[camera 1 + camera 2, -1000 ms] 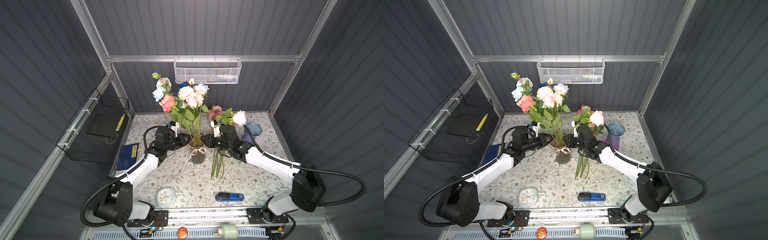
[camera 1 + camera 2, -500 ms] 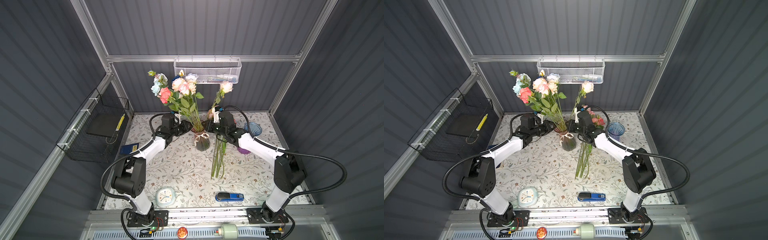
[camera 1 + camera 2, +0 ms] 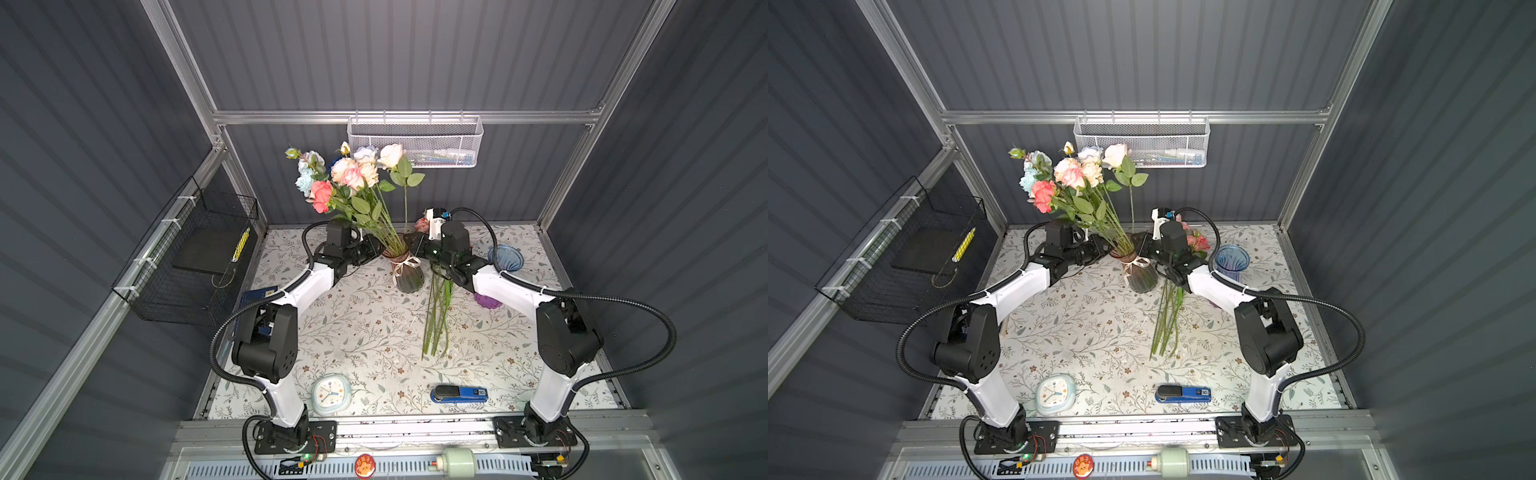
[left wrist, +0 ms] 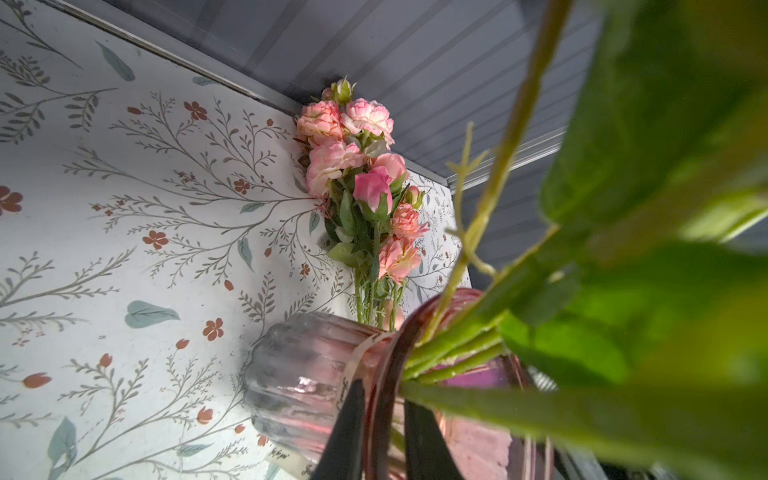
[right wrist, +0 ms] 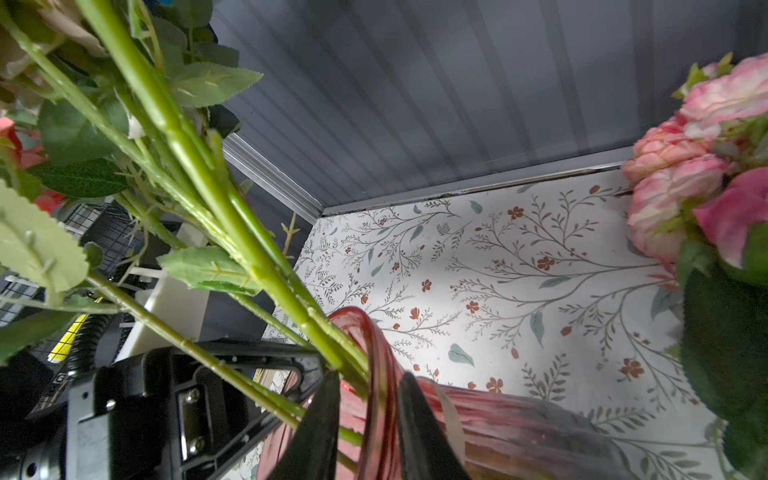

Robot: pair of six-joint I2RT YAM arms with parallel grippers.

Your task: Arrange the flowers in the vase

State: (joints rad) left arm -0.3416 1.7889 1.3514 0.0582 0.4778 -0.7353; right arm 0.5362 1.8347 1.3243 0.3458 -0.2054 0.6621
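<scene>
**A:** Leaf-print counter (image 3: pixel 365 332), grey slatted walls. Where are the flowers?

**B:** Most are standing flowers (image 3: pixel 353 178) in the vase (image 3: pixel 409 278), toward the back of the counter, leaning left. A loose bunch (image 3: pixel 435 324) lies flat just right of the vase, under the right arm.

**A:** How does that bunch lie?

**B:** Its long axis runs front to back. The cut ends point to the front rail and the pink blooms are near the back wall, partly hidden behind the right wrist.

**A:** And the pincers?

**B:** Both are busy. The left pincer (image 4: pixel 382 399) is clamped on the vase rim from the left, one finger inside the glass and one outside. The right pincer (image 5: pixel 369 378) grips the opposite rim the same way.

**A:** So who fetches the bunch?

**B:** The right arm, I'd judge, since it's nearer. It would have to let go, draw back and come across the stems while the left steadies the vase.
</scene>
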